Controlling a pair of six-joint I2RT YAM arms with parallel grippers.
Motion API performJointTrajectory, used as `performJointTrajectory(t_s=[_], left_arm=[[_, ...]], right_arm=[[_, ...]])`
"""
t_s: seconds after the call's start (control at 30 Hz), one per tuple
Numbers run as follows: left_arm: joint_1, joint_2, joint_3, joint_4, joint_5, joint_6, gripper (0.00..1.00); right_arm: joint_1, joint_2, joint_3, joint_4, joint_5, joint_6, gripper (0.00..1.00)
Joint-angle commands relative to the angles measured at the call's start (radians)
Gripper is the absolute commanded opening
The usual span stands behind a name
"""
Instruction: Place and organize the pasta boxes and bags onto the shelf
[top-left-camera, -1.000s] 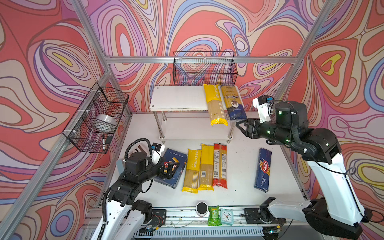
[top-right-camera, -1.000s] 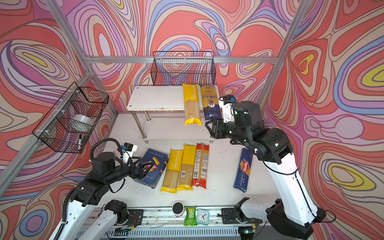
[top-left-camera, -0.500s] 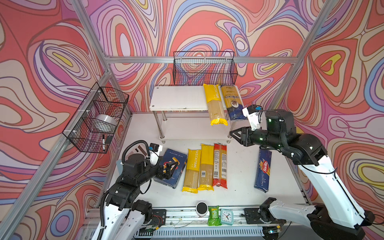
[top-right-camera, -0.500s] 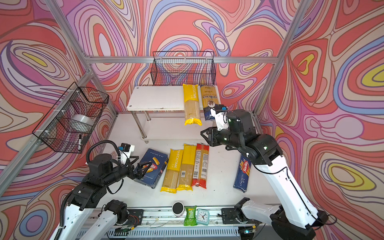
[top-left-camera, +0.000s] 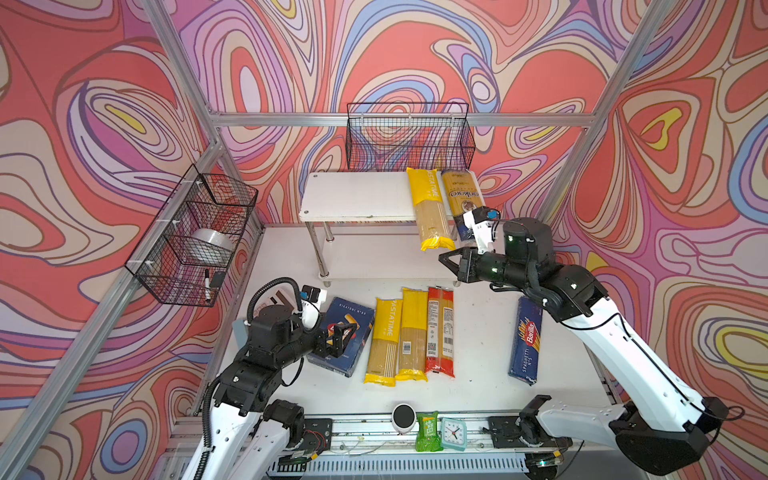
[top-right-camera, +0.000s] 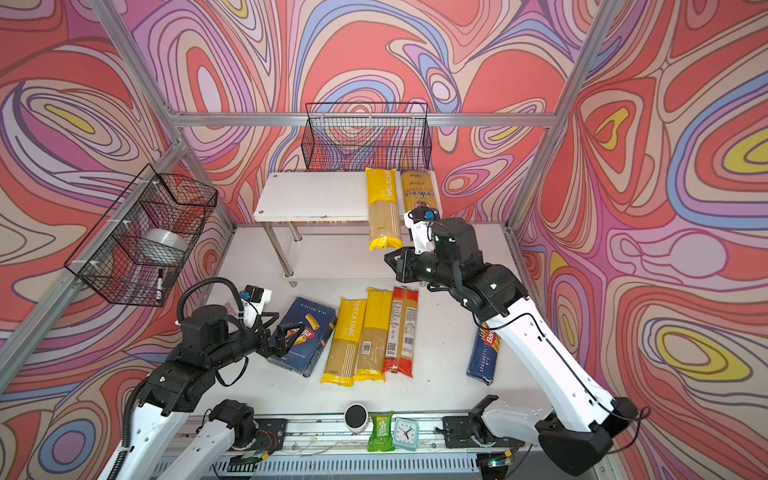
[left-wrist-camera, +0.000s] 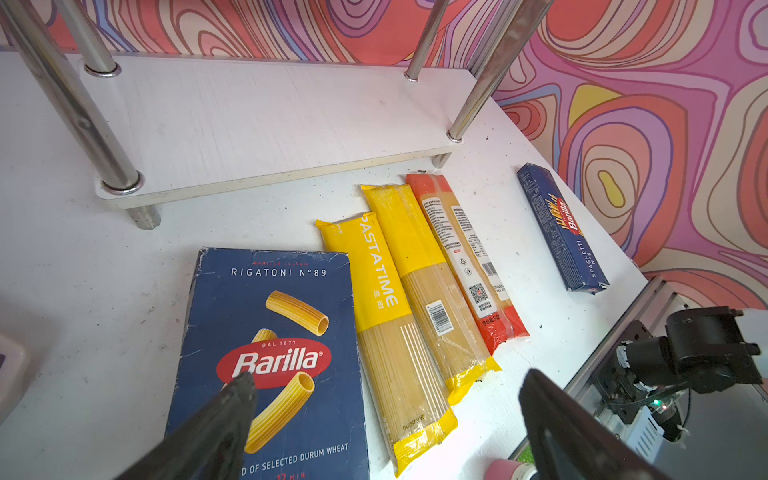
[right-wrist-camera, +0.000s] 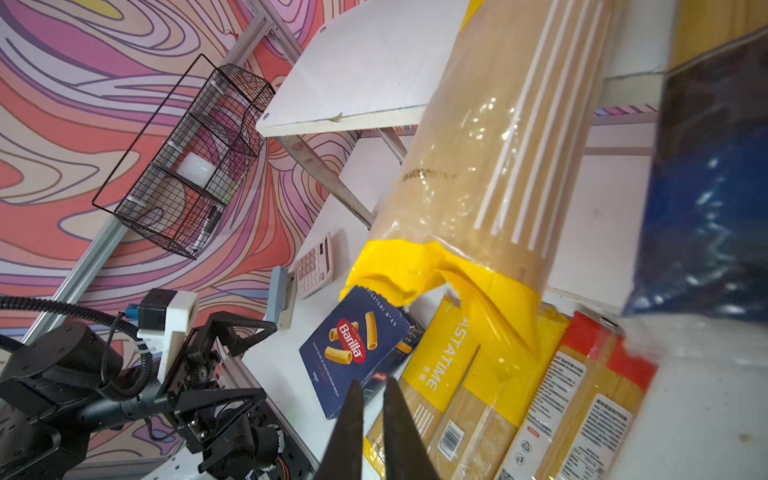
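Note:
The white shelf (top-left-camera: 357, 199) carries a yellow-ended bag (top-left-camera: 430, 212) and a gold and dark blue bag (top-left-camera: 459, 195) on its top board, both overhanging the front edge. On the table lie the rigatoni box (top-left-camera: 347, 332), two yellow-ended bags (top-left-camera: 384, 340), a red-ended bag (top-left-camera: 440, 328) and the spaghetti box (top-left-camera: 527, 338). My left gripper (top-left-camera: 343, 338) (left-wrist-camera: 386, 376) hovers open over the rigatoni box (left-wrist-camera: 270, 353). My right gripper (top-left-camera: 446, 259) (right-wrist-camera: 372, 382) hangs shut and empty just below the shelved yellow bag's overhanging end (right-wrist-camera: 457, 282).
A black wire basket (top-left-camera: 409, 137) hangs behind the shelf, another (top-left-camera: 195, 237) on the left wall with a tape roll and marker. A pink calculator (right-wrist-camera: 313, 264) lies at the table's left. A green packet (top-left-camera: 427, 432) and small clock (top-left-camera: 453, 432) sit on the front rail.
My right gripper has swung left from the shelf's right end, and its jaws have closed from about half open. The left gripper has barely shifted and stays open.

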Motion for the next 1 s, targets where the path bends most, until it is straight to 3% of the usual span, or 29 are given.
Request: performJointTrajectory(t_s=[0.0, 0.97], left_arm=[[-0.004, 0.001, 0.03, -0.036, -0.006, 0.01, 1.0], [-0.004, 0.014, 0.032, -0.041, -0.012, 0.012, 1.0]], right_arm=[[0.015, 0.024, -0.018, 0.081, -0.001, 0.021, 0.09], [0.025, 0.185, 0.09, 0.05, 0.129, -0.051, 0.07]])
